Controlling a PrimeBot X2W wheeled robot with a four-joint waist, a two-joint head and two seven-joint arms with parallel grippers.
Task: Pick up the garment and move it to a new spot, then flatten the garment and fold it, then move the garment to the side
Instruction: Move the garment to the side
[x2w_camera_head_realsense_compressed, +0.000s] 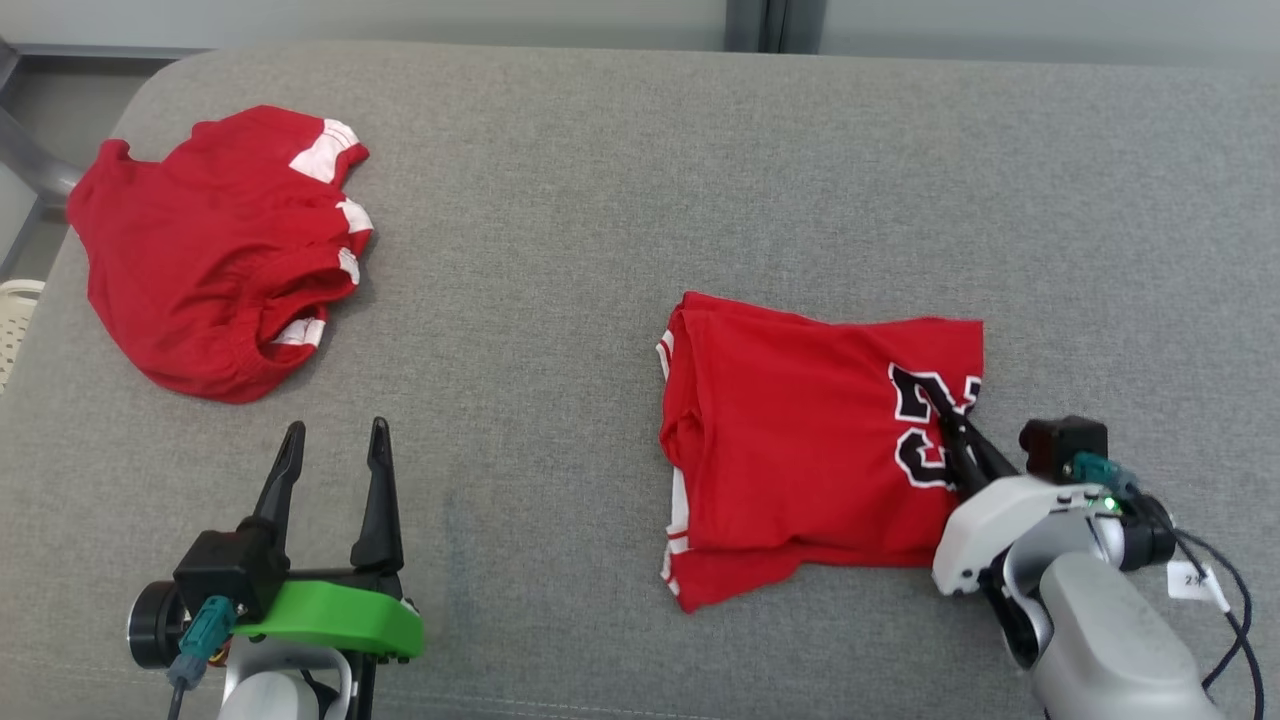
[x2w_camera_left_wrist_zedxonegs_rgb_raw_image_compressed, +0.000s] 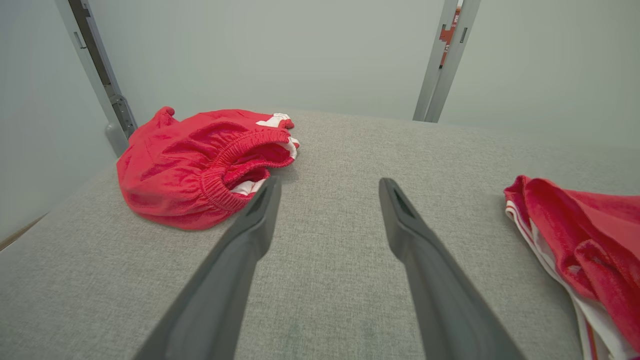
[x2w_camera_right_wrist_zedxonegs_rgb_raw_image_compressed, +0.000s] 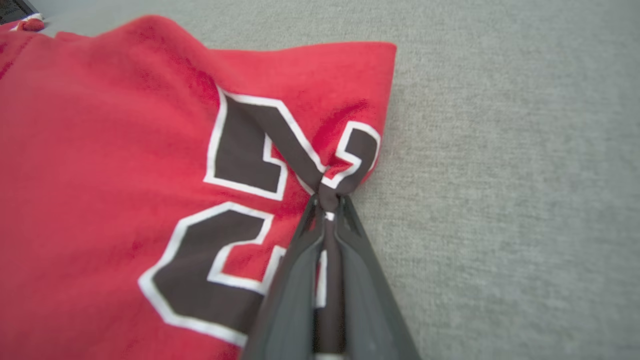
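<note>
Jersey (x2w_camera_head_realsense_compressed: 800, 440) looks folded already, lying right of centre on the grey padded surface (x2w_camera_head_realsense_compressed: 600, 180), so I reckon I'm on the last step: moving it aside. R tool (x2w_camera_head_realsense_compressed: 945, 408) is clenched on a pinch of fabric at the jersey's right edge, by the number print, arm reaching in low from lower right. Next move needs a slow pull w/o spilling the folds. L tool (x2w_camera_head_realsense_compressed: 335, 440) hangs released, well apart from the jersey.

surface (x2w_camera_head_realsense_compressed: 600, 180): grey woven fabric, beneath the left tool (x2w_camera_head_realsense_compressed: 336, 428)
wall (x2w_camera_left_wrist_zedxonegs_rgb_raw_image_compressed: 275, 50): plain pale grey, ahead of that tool
post (x2w_camera_left_wrist_zedxonegs_rgb_raw_image_compressed: 445, 65): grey metal, against wall
</note>
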